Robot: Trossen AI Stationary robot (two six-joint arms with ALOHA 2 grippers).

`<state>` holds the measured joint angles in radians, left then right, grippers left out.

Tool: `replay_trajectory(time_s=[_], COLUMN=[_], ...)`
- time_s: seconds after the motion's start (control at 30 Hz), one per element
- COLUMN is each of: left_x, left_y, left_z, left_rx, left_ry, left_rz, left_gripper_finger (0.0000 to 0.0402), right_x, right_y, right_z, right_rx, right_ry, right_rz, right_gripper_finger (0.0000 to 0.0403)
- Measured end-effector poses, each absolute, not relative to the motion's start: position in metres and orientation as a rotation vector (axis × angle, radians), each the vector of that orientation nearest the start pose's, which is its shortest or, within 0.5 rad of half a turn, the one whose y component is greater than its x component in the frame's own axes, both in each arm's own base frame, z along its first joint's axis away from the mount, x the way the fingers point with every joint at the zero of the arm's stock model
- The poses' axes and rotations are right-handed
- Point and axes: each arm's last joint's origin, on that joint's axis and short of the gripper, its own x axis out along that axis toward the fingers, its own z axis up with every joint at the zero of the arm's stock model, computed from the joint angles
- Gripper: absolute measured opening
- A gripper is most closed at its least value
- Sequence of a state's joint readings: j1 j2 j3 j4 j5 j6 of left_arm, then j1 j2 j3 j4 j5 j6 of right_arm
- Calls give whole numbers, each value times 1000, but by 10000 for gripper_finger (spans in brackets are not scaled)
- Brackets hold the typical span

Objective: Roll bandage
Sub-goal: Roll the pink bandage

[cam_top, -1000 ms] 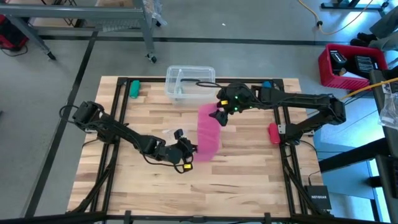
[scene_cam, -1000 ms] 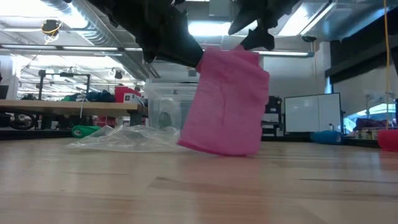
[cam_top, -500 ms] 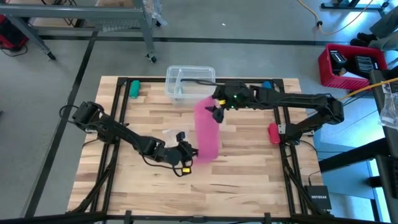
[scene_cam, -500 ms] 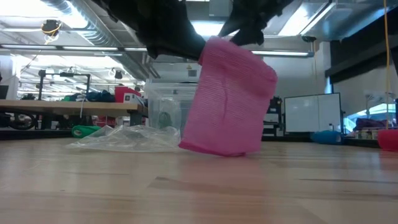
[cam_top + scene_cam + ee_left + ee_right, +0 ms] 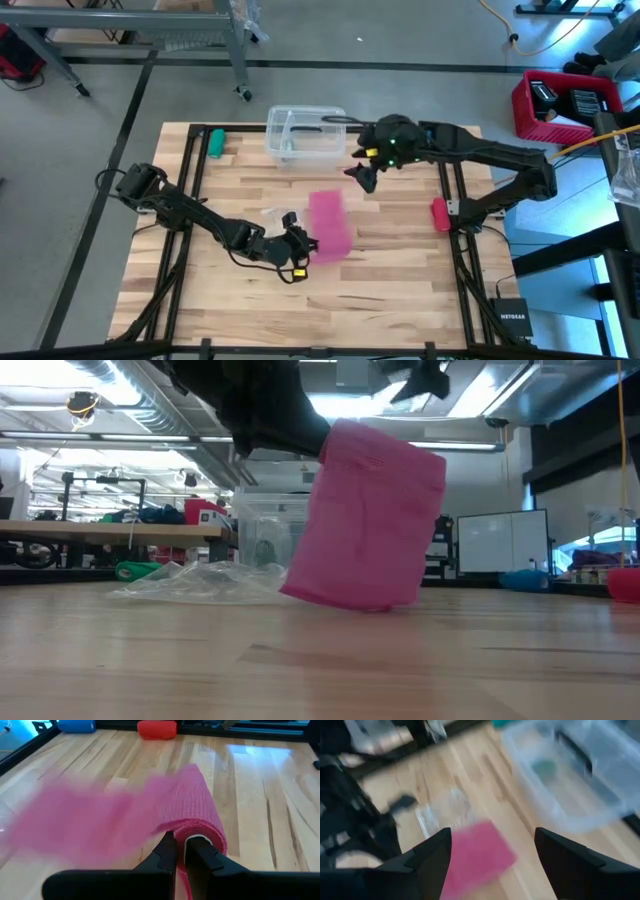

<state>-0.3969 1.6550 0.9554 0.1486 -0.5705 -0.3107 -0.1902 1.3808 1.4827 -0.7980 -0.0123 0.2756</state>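
Left claw (image 5: 181,851) pinched on one end of the pink bandage (image 5: 329,224), strip running away from it across the bench (image 5: 400,290) toward the right claw (image 5: 364,172), spread wide and clear above the far end. Beside the left claw, crumpled clear wrapper (image 5: 200,582); beyond the right, clear plastic tub (image 5: 305,134); off to its side, red stubby object (image 5: 439,214). Bandage blurred in both wrist views, low view blocked behind it.

Bandage (image 5: 100,820) free end blurs in left wrist view, right wrist view blurs throughout, and low view cuts both arms off at the top edge.
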Motion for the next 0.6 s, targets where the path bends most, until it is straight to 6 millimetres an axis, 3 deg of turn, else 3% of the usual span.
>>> replay_trajectory(time_s=[0.13, 0.27, 0.4, 0.5, 0.6], left_x=[326, 323, 315, 309, 304], left_y=[-119, -123, -127, -126, -124], left_z=[206, 210, 240, 261, 275], left_rx=[-47, -45, -42, -29, -8], left_ry=[455, 451, 349, 262, 204], left_rz=[244, 232, 207, 200, 197], left_gripper_finger=[15, 15, 15, 15, 15], right_x=[274, 254, 230, 219, 214], right_y=[-48, -19, 17, 43, 67], right_z=[383, 380, 373, 367, 348], right_rx=[363, 325, 216, 110, 26], right_ry=[744, 910, 1005, 876, 722], right_rz=[-181, -115, -109, -99, -124], right_gripper_finger=[287, 287, 287, 287, 287])
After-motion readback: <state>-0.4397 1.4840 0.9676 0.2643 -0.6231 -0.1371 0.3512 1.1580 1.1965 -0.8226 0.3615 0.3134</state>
